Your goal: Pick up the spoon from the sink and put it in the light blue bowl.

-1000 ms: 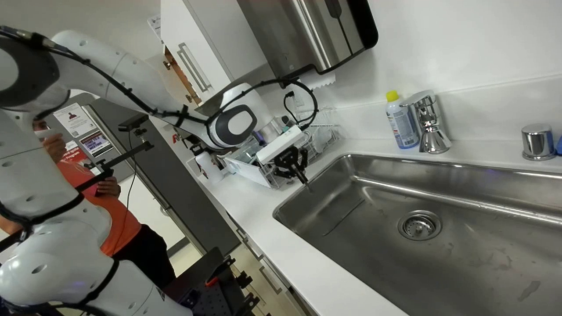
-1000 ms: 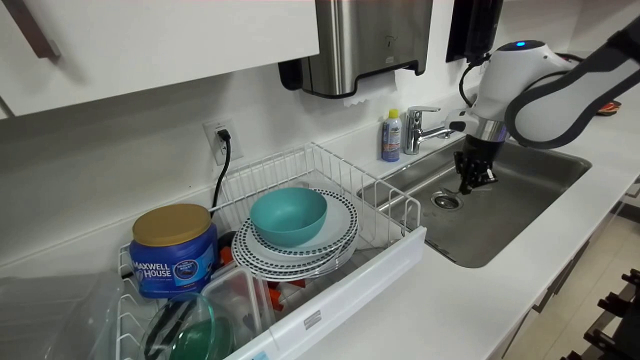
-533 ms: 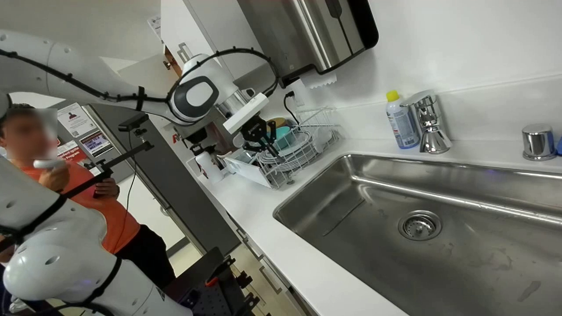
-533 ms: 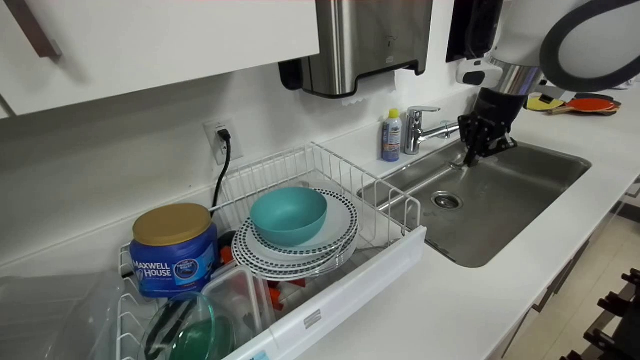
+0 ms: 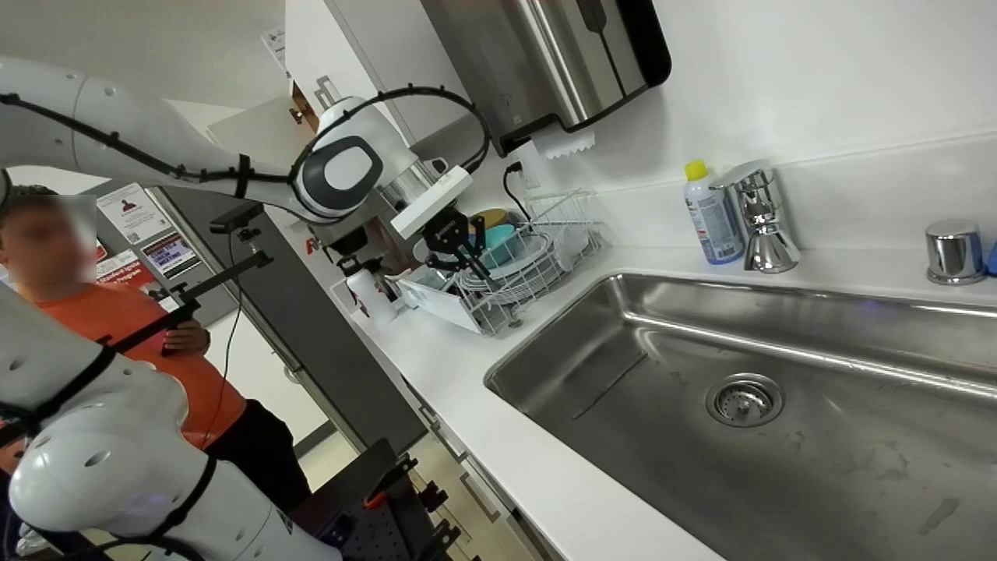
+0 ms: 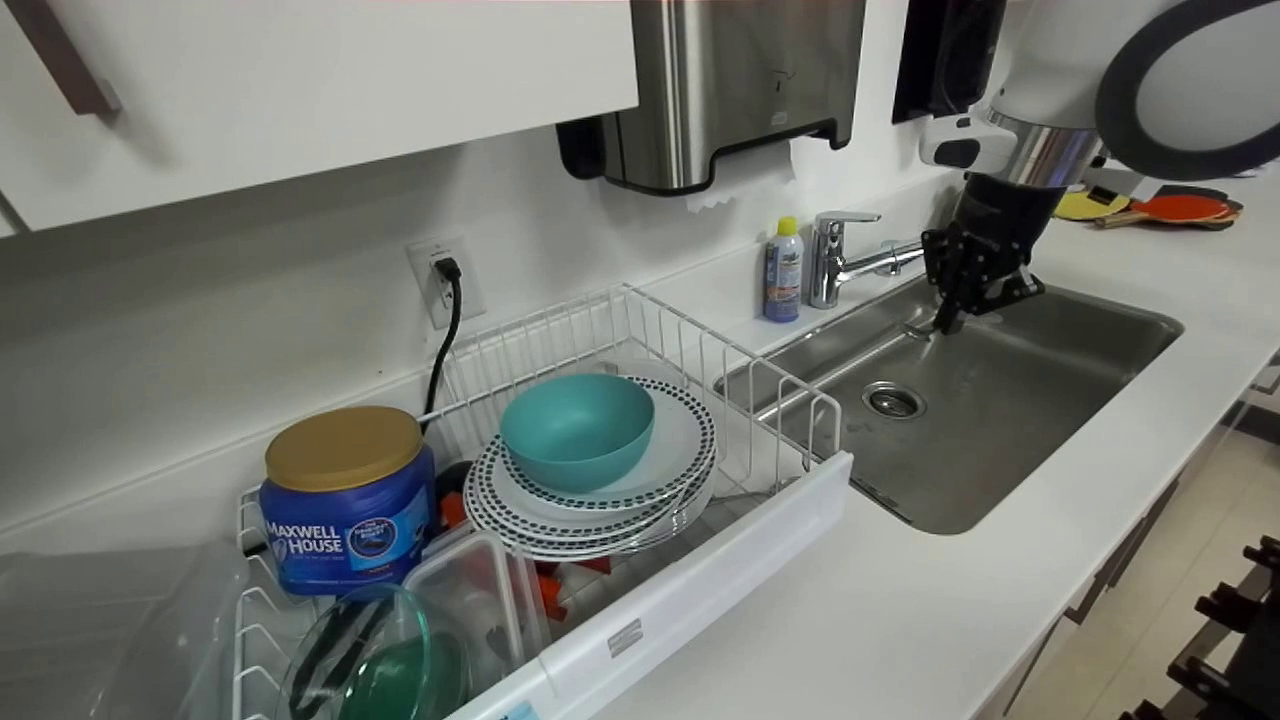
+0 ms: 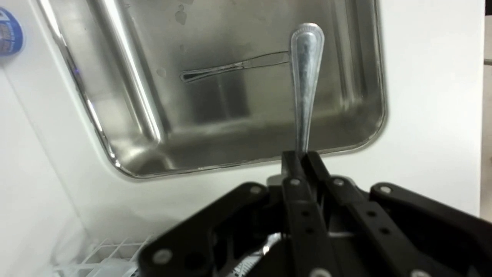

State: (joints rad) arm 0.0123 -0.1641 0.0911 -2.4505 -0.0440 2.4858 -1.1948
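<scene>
White robot arm (image 5: 144, 125) points its black gripper (image 7: 300, 154) down, pinching a silver metal spoon (image 7: 306, 57) higher than the rectangular steel sink (image 5: 662, 463).

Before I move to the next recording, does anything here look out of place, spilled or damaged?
Two things, mildly: what look like table-tennis paddles lie on the counter past the sink, unexpected in a kitchen, and a Maxwell House tub sits in the dish rack with the plates. No damage or clear spill is evident.
</scene>
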